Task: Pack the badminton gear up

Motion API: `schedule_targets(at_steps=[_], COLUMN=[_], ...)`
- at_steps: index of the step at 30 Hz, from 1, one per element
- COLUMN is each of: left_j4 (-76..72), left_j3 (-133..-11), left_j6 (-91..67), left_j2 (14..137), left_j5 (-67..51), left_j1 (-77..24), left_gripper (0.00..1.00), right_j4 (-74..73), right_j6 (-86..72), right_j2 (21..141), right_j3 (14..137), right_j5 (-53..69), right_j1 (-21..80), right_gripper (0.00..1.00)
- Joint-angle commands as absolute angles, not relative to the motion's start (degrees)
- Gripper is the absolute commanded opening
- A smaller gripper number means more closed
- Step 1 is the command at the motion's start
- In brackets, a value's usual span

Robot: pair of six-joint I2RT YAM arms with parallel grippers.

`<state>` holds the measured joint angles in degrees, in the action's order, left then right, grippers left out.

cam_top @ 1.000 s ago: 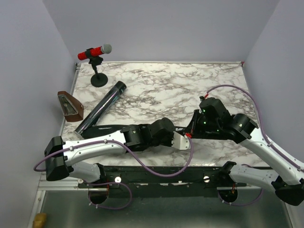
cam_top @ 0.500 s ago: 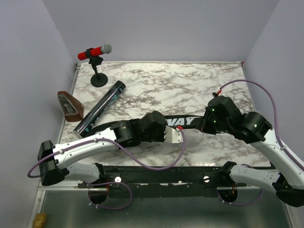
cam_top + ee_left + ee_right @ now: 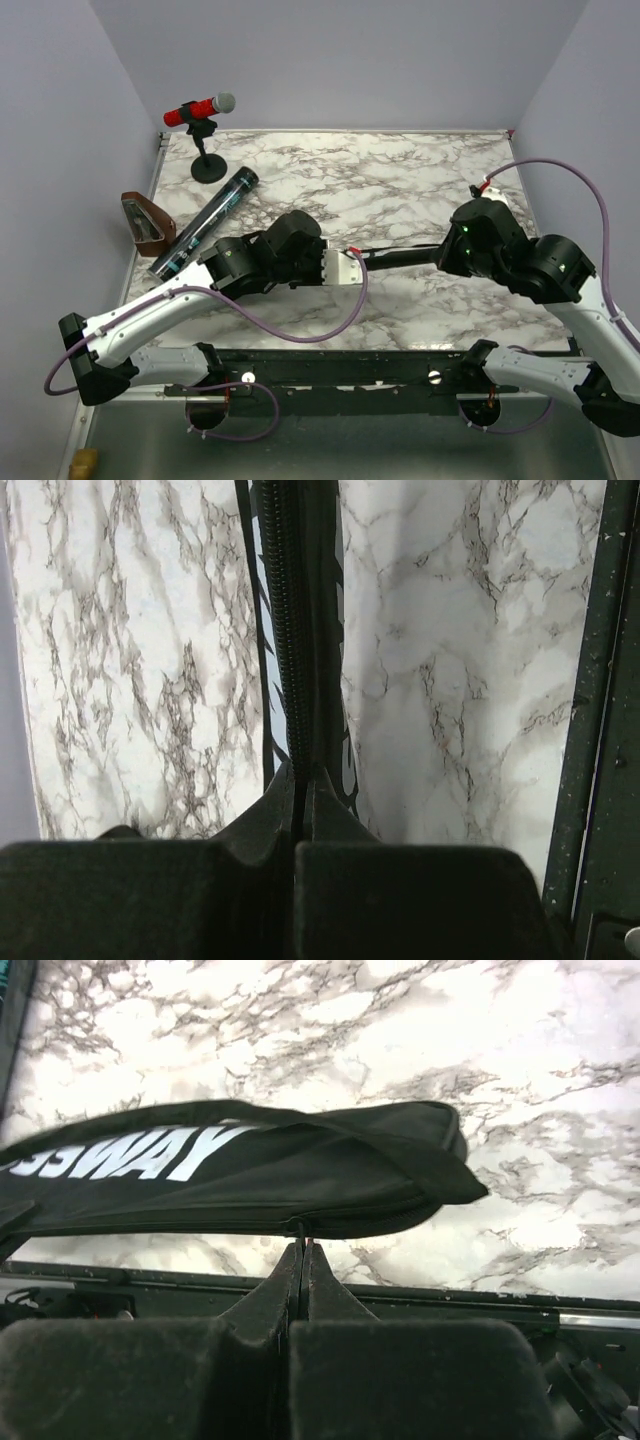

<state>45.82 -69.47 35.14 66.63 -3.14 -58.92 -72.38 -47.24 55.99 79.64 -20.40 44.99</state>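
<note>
The black racket bag lettered in white hangs stretched between my two grippers above the marble table, turned on edge. My left gripper is shut on the bag's zipped edge, with its jaws pressed together. My right gripper is shut on the zip pull at the bag's lower seam, near its narrow end. The long black tube lies diagonally on the table at the left, beside my left arm.
A red microphone on a black stand is at the back left corner. A brown wedge sits on the table at its left edge. The marble table ends at a dark rail in front.
Both grippers have risen and pulled apart, the left going left and the right going right. The bag has come up off the table and now hangs taut on edge.
</note>
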Motion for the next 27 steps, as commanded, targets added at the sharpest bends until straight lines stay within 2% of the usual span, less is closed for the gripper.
schedule_targets(at_steps=[1, 11, 27], left_j4=[52.3, 53.4, 55.0], left_j3=[-73.0, -74.6, -80.2], left_j6=[36.7, 35.9, 34.9], left_j2=[63.3, 61.4, 62.3], left_j5=[-6.8, -8.5, -9.8], left_j1=[-58.0, -58.0, -58.0], left_gripper=[0.0, 0.0, 0.0], right_j4=[-76.1, -81.4, -79.5], right_j6=[-46.1, -46.9, -50.2], right_j2=[56.6, 56.1, 57.0], right_j3=[82.7, 85.7, 75.1], right_j5=[-28.1, -36.1, -39.0], right_j1=[44.8, 44.8, 44.8], right_gripper=[0.01, 0.0, 0.01])
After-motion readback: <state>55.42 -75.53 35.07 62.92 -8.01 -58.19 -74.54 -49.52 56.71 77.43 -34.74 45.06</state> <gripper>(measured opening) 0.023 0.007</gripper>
